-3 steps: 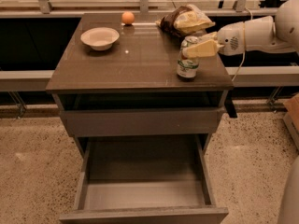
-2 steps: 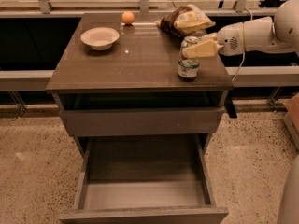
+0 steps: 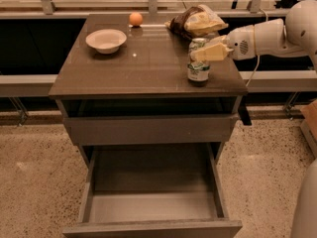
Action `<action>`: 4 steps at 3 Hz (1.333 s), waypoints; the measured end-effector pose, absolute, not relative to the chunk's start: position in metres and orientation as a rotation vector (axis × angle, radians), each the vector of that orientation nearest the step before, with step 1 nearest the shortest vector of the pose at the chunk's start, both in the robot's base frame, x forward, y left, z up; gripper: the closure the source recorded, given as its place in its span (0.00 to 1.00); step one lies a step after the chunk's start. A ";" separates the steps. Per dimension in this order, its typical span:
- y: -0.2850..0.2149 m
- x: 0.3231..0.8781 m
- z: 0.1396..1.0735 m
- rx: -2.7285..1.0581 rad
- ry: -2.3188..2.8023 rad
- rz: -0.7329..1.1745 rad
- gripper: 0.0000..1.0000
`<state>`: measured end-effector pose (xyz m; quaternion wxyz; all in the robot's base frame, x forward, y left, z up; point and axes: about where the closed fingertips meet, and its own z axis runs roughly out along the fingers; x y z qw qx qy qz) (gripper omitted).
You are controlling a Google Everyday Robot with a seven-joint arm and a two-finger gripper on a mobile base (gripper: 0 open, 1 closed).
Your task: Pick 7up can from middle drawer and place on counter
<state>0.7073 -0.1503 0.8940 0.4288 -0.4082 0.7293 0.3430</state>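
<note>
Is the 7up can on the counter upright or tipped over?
Upright: the 7up can stands base-down on the counter, top up; the gripper is at its upper part.

7up can (image 3: 198, 69) upright on counter (image 3: 148, 66), near right edge, toward front. Gripper (image 3: 201, 54) at can's upper part, arm coming in from right. White bowl (image 3: 106, 39) near back left corner. Orange ball (image 3: 135, 19) at back edge. Chip bag (image 3: 199, 21) back right. Middle drawer (image 3: 151, 206) pulled out, grey floor showing.
</note>
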 end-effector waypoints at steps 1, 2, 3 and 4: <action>-0.147 0.708 0.892 -1.023 1.820 0.862 0.00; -0.147 0.708 0.892 -1.032 1.816 0.860 0.00; -0.147 0.706 0.894 -1.082 1.795 0.847 0.00; -0.172 0.687 0.929 -1.336 1.689 0.623 0.00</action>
